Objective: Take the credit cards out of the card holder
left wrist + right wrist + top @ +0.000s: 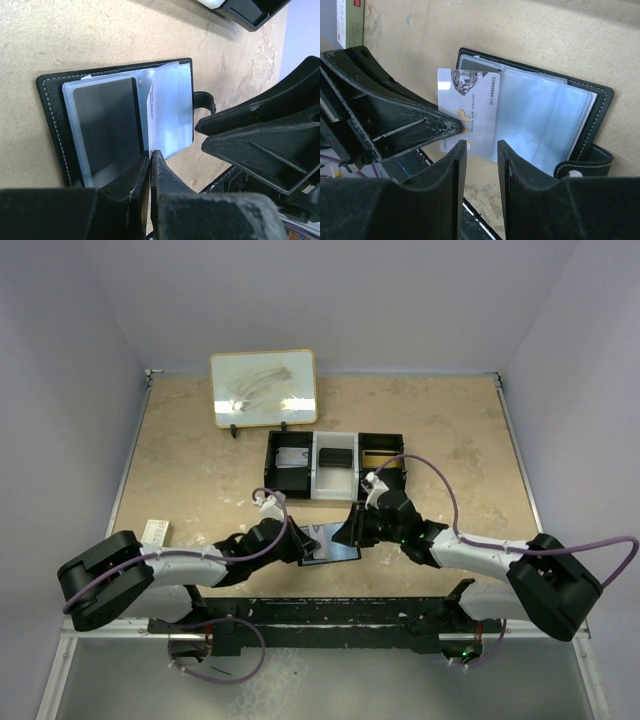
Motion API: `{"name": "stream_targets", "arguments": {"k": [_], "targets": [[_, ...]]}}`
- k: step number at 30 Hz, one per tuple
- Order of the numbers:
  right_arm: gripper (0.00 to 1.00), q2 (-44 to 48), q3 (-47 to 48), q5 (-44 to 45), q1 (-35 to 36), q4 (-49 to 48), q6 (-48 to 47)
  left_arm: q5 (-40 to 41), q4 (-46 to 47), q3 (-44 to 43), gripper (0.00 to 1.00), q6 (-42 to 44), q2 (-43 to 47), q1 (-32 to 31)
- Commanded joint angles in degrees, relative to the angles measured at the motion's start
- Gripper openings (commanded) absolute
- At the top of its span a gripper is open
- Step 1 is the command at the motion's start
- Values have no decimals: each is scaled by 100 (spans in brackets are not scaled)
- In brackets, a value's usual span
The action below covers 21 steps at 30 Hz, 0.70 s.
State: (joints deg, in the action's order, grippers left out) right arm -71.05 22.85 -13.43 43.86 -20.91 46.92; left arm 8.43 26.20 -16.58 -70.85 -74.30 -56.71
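While left claw (151, 156) pinches the card (470, 107) — half out of the holder (601, 102) — we see right claw (482, 146) released, empty btw.

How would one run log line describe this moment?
card holder open | white VIP card half out of sleeve | left end effector shut at card holder edge | right end effector open

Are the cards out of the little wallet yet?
Not yet. Done: the holder lies open. In hand: a white card sticks partway out, the right fingers open beside it, the left fingers shut at the edge of a sleeve. Left: pull it free, then the dark card still tucked inside.
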Motion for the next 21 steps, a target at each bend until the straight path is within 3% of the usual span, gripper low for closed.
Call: {"name": "stream_targets", "arguments": {"k": [1,13,21], "targets": [[34,-199,333,-306,55,-330,-130,165,-518,-122,0,230,294,-23],[33,-796,723,-436,371,-714,5,418,-1225,-93,0,264,874,-25],[31,-1394,1187,40,484,-322,45,513,-1463,-43,0,250,1317,-24]]}}
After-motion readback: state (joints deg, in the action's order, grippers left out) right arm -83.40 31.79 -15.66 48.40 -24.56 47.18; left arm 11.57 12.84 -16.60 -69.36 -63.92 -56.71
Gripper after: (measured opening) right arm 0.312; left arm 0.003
